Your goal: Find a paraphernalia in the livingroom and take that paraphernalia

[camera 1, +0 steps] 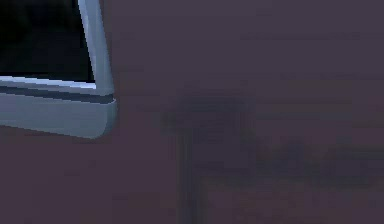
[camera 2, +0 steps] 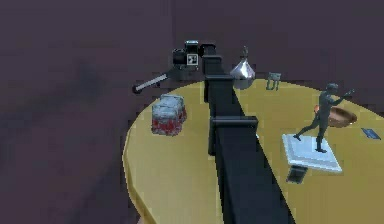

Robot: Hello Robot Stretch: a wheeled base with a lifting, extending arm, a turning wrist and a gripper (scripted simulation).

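The round tabletop (camera 2: 165, 175) is presenting a smooth yellow surface with a soft sheen. The arm (camera 2: 240, 150) and gripper (camera 2: 141, 88) are reading as matt black. The statue (camera 2: 322, 115) is looking like dark, dull metal, its pale slab (camera 2: 312, 153) stone-like. The cone-shaped object (camera 2: 243, 69) is showing a silvery metallic finish. The screen (camera 1: 40, 40) is appearing glossy black, its grey frame (camera 1: 60, 112) smooth and plastic-looking.

Yellow table (camera 2: 170, 170), dark statue (camera 2: 322, 118), red-white block (camera 2: 168, 115)
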